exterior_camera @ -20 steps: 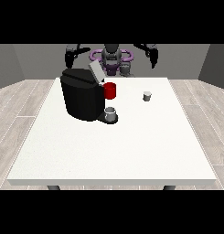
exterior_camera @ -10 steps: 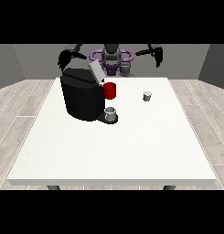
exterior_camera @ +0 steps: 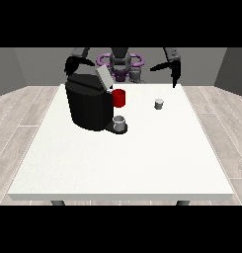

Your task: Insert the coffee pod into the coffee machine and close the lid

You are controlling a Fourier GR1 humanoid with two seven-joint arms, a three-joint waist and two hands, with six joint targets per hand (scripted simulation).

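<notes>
A large white counter carries a black coffee machine on its far left part as the front view shows it. The machine's grey lid stands tilted up and open at its top right corner. A red part juts from the machine's right side, and below it a small grey cup sits on the machine's dark base. The coffee pod, a small pale grey cylinder, stands upright on the counter well to the right of the machine, apart from everything else.

The hand at the view's right hangs above the counter's far edge, beyond the pod and not touching it; its fingers point straight down and hold nothing. The hand at the view's left hovers just behind the machine's top left corner; how its fingers lie cannot be told against the dark machine. The robot's torso stands behind the counter between the two arms.
</notes>
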